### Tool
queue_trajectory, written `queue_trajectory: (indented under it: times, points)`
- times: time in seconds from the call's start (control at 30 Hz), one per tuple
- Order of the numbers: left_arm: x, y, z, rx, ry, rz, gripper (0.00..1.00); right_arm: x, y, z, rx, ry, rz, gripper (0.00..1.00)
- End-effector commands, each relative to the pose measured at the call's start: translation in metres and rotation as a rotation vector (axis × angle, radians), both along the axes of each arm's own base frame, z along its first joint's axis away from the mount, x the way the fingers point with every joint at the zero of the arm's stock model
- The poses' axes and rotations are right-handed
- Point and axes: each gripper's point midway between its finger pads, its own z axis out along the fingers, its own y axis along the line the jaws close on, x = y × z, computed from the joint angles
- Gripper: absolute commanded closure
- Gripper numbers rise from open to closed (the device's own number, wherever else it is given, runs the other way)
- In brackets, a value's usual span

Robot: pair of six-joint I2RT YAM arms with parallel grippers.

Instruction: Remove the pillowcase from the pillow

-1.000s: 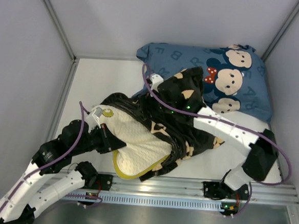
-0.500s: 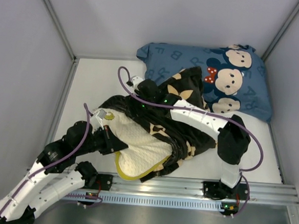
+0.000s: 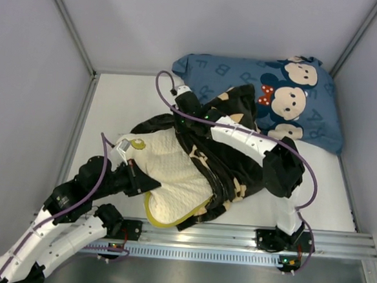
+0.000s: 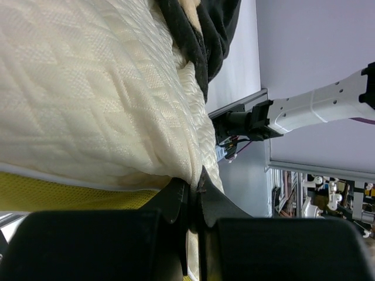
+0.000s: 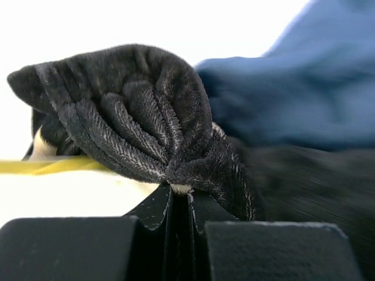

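Observation:
The cream quilted pillow [image 3: 167,169] lies at the table's near left, its right part inside the black pillowcase [image 3: 238,168] with tan flowers. My left gripper [image 3: 139,177] is shut on the pillow's near-left corner; in the left wrist view its jaws [image 4: 193,182] pinch cream pillow [image 4: 88,88] fabric above a yellow edge, and the pillowcase [image 4: 202,35] shows beyond. My right gripper [image 3: 182,123] is at the pillowcase's open edge. In the right wrist view this gripper [image 5: 180,190] is shut on a bunched fold of pillowcase [image 5: 135,105], with the pillow [image 5: 58,196] at lower left.
A blue pillow with cartoon mice [image 3: 275,99] lies at the back right, partly under the pillowcase, and shows blurred as a blue pillow [image 5: 304,88] in the right wrist view. Grey walls enclose the white table [image 3: 123,104]. A metal rail [image 3: 233,236] runs along the near edge.
My right gripper moved left to the pillowcase's open edge and went from open to shut on a fold. The edge has drawn back, baring more pillow. The left grip held.

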Motion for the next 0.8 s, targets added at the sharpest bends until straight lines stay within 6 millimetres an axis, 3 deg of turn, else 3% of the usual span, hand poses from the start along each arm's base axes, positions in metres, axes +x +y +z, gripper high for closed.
queue_trajectory:
  times: [0.0,0.03,0.07,0.13,0.17,0.23,0.27,0.37,0.47,0.53,0.6,0.63,0.67,0.77]
  points:
    - [-0.001,-0.009,0.039,-0.133,-0.103,-0.033,1.00,0.050,-0.083,0.020,-0.078,-0.090,-0.310,1.00]
    - [-0.001,-0.009,0.038,-0.135,-0.100,-0.032,1.00,0.053,-0.097,0.019,-0.088,-0.086,-0.342,1.00]
    - [-0.001,-0.009,0.035,-0.132,-0.094,-0.031,1.00,0.061,-0.126,0.021,-0.094,-0.083,-0.408,1.00]
    - [-0.001,-0.009,0.033,-0.130,-0.091,-0.032,1.00,0.068,-0.154,0.023,-0.095,-0.078,-0.465,1.00]
    - [0.000,-0.009,0.030,-0.127,-0.088,-0.029,1.00,0.073,-0.182,0.027,-0.100,-0.083,-0.522,1.00]
    - [0.000,-0.009,0.027,-0.123,-0.080,-0.025,1.00,0.075,-0.206,0.032,-0.110,-0.093,-0.568,1.00]
    - [0.000,-0.009,0.026,-0.123,-0.080,-0.025,1.00,0.075,-0.228,0.037,-0.116,-0.102,-0.604,1.00]
    - [0.002,-0.007,0.022,-0.115,-0.077,-0.010,1.00,0.071,-0.250,0.050,-0.111,-0.124,-0.633,1.00]
    - [0.005,-0.008,0.017,-0.102,-0.061,0.002,1.00,0.061,-0.255,0.064,-0.091,-0.146,-0.634,1.00]
    - [0.008,-0.008,0.014,-0.088,-0.057,0.013,1.00,0.054,-0.246,0.070,-0.044,-0.143,-0.586,1.00]
    - [0.016,-0.007,0.008,-0.055,-0.048,0.041,1.00,0.040,-0.233,0.076,0.013,-0.126,-0.507,0.86]
    - [0.019,-0.005,0.005,-0.030,-0.041,0.057,1.00,0.032,-0.231,0.071,0.007,-0.115,-0.493,0.73]
    - [0.022,-0.003,0.002,-0.006,-0.035,0.074,1.00,0.024,-0.228,0.079,0.017,-0.137,-0.480,0.52]
    - [0.041,0.012,-0.020,0.141,-0.001,0.181,1.00,-0.004,-0.224,0.082,0.023,-0.148,-0.437,0.37]
